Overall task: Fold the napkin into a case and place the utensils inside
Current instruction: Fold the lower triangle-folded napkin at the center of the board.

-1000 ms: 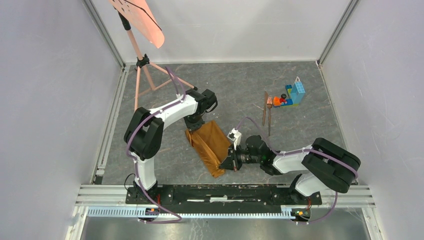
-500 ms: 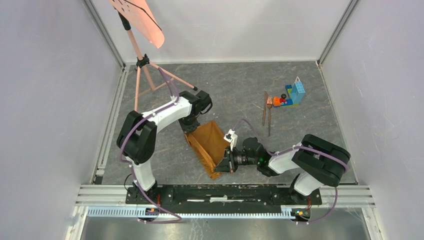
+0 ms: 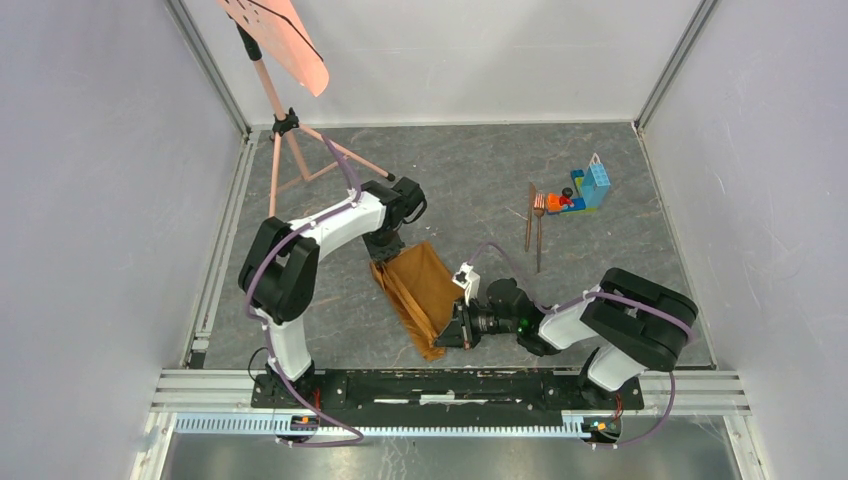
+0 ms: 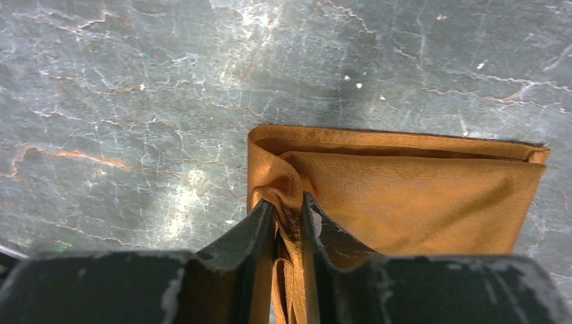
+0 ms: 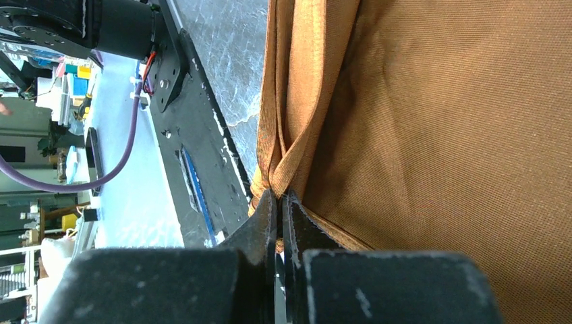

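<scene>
Working the fold is the step in hand, we judge. The napkin (image 3: pixel 420 292) lies on the counter (image 3: pixel 470 170) between the two arms as a doubled oblong, not yet a closed case. The utensils (image 3: pixel 536 222) lie well apart from it, toward the far right, just beside a pile of toy bricks (image 3: pixel 585 188).

The right gripper (image 5: pixel 278 201) is pressed together on the napkin's near edge, pinching several stacked layers where a loose hem loops into the jaws. The left gripper (image 4: pixel 288 214) sits at the far corner. Its fingers stand slightly apart with a bunched ridge of cloth between them, and we cannot tell whether they bite it or merely flank it.

To do this well, we would treat the right pinch as the anchor, so the layers cannot slide over one another. The far corner should go down flat, not dragged. When the left fingers come away they should rise straight off the cloth, or that ridge may ride up with them and spoil the crease. One side should be left open as a mouth for the utensils.

The cloth is rust-orange, finely woven with a satin sheen, and we expect it to be slippery and to take only soft creases. Its edges are rolled hems and its folds rounded, not sharp. The counter is a hard grey marbled slab with a dull gloss. The utensils are slim, dark reddish-brown and lie flat, so picking them up will call for a low, careful pinch.
</scene>
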`<state>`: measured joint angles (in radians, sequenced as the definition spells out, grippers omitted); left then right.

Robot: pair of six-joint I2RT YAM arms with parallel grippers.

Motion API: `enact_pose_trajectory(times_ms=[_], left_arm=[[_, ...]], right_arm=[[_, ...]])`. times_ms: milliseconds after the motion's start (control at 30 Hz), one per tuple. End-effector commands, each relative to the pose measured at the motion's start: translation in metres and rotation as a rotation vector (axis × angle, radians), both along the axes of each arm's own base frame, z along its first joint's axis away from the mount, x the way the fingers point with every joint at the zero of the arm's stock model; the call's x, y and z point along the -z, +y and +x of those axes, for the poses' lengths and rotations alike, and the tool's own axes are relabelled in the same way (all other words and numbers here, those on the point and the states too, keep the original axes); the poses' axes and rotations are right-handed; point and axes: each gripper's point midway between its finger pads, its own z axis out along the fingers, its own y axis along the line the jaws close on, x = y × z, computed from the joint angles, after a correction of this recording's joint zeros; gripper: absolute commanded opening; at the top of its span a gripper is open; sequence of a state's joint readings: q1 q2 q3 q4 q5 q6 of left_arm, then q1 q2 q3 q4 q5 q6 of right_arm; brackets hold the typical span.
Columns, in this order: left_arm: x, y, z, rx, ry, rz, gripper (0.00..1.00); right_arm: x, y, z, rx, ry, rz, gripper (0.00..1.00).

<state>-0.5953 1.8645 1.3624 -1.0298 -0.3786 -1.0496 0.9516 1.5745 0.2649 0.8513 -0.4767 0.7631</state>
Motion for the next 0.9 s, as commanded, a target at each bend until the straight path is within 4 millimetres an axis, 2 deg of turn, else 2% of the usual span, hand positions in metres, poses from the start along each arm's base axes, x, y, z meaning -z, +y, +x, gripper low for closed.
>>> enact_pose_trajectory(times_ms=[0, 133, 300, 467, 667, 867], left_arm=[[-0.023, -0.007, 0.016, 0.06, -0.088, -0.078, 0.3], [-0.047, -0.013, 0.016, 0.114, -0.136, -0.144, 0.46], [-0.067, -0.02, 0.006, 0.204, -0.156, -0.22, 0.57], [-0.061, -0.009, -0.007, 0.233, -0.151, -0.279, 0.61], [-0.05, 0.008, -0.023, 0.246, -0.232, -0.405, 0.61], [-0.035, 0.022, -0.043, 0.231, -0.231, -0.454, 0.55]], right_arm=[[0.007, -0.004, -0.004, -0.001, 0.024, -0.02, 0.0], [0.005, -0.003, 0.001, 0.007, 0.011, -0.022, 0.0], [0.002, -0.001, 0.004, 0.01, -0.006, -0.021, 0.0], [0.001, -0.001, 0.008, 0.017, -0.031, -0.033, 0.02], [-0.001, -0.004, 0.019, 0.026, -0.093, -0.068, 0.29], [-0.004, -0.018, 0.049, 0.013, -0.314, -0.228, 0.64]])
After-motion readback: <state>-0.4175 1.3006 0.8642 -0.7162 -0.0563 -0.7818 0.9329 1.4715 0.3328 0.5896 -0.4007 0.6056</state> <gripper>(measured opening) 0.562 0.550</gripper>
